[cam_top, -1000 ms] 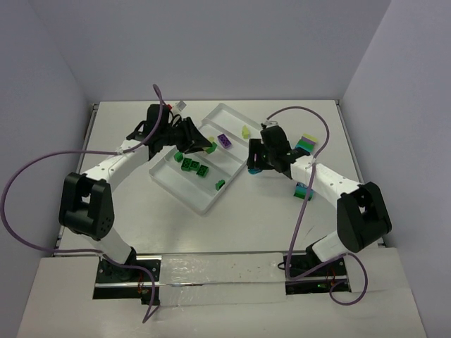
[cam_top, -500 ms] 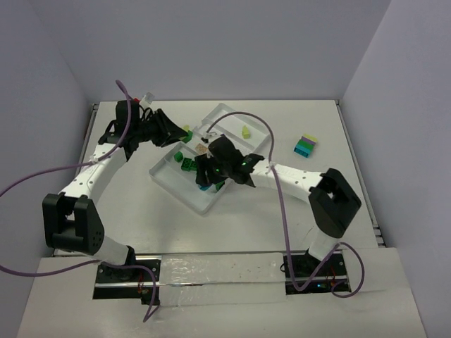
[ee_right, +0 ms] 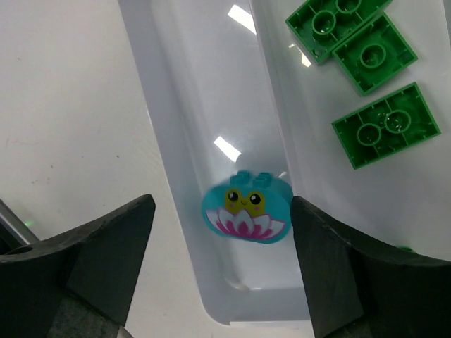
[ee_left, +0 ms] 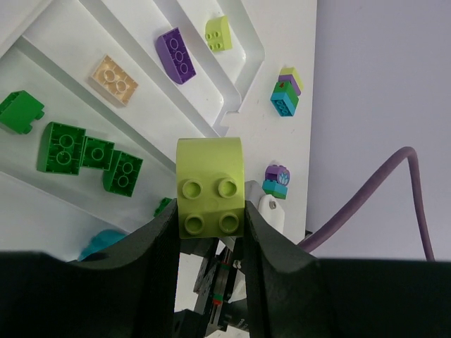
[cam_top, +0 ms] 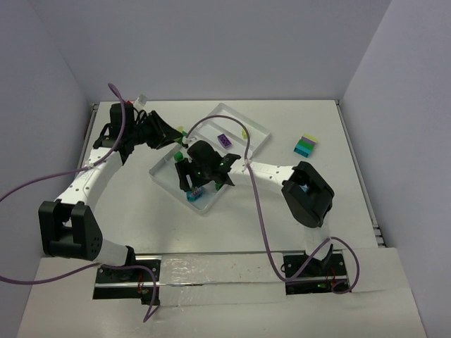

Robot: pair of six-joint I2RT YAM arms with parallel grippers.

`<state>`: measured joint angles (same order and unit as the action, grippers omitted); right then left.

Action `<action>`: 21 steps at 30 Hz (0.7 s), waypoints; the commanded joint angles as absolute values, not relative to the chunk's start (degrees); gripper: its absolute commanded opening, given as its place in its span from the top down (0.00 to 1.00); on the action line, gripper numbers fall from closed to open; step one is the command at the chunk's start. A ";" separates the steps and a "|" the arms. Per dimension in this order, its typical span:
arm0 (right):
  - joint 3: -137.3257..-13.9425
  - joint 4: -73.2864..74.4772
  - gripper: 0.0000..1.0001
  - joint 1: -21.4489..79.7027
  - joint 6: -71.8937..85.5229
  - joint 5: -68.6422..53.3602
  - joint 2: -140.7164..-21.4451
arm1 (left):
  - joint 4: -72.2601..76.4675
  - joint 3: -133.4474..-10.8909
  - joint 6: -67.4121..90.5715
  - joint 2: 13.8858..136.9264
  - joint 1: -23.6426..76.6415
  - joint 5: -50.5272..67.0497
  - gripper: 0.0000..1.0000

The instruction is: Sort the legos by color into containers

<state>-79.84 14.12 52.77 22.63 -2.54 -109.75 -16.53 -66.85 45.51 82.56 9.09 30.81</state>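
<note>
While my left gripper (ee_left: 210, 224) hangs over the tray (ee_left: 236, 67), its fingers are pinched on a yellow-green brick (ee_left: 210, 179) whose studs face the wrist camera. Below and ahead of that grip, green bricks (ee_left: 63, 146) lie in one compartment. Farther out, a peach brick (ee_left: 113, 79), a purple brick (ee_left: 176, 55) and a small yellow-green piece (ee_left: 220, 33) each sit in a compartment of their own. Past the tray's far wall, off to the right of the fingertips, a multi-colour clump (ee_left: 285, 95) sits on the table (ee_left: 296, 39).

My right gripper (ee_right: 222, 204) is spread wide and touches nothing. Directly below the gap between its fingers, a teal brick (ee_right: 246, 209) printed with a face and a flower lies on the floor of the tray's outermost compartment, apart from both fingers. More green bricks lie in the neighbouring compartment, ahead of the right-hand finger. On the overhead camera, I see both grippers over the tray, close to each other.
</note>
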 commanded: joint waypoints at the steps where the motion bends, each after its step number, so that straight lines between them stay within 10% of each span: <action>1: -83.43 15.33 0.13 53.61 21.76 -2.11 -110.92 | -16.27 -67.11 45.79 80.47 8.49 30.67 1.00; 21: -64.33 11.24 0.15 43.45 9.36 2.74 -80.97 | -14.56 -66.55 44.07 83.17 9.89 37.66 1.00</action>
<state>-66.83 13.57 45.47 15.62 1.91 -85.57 -16.62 -66.41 45.70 82.56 8.92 31.86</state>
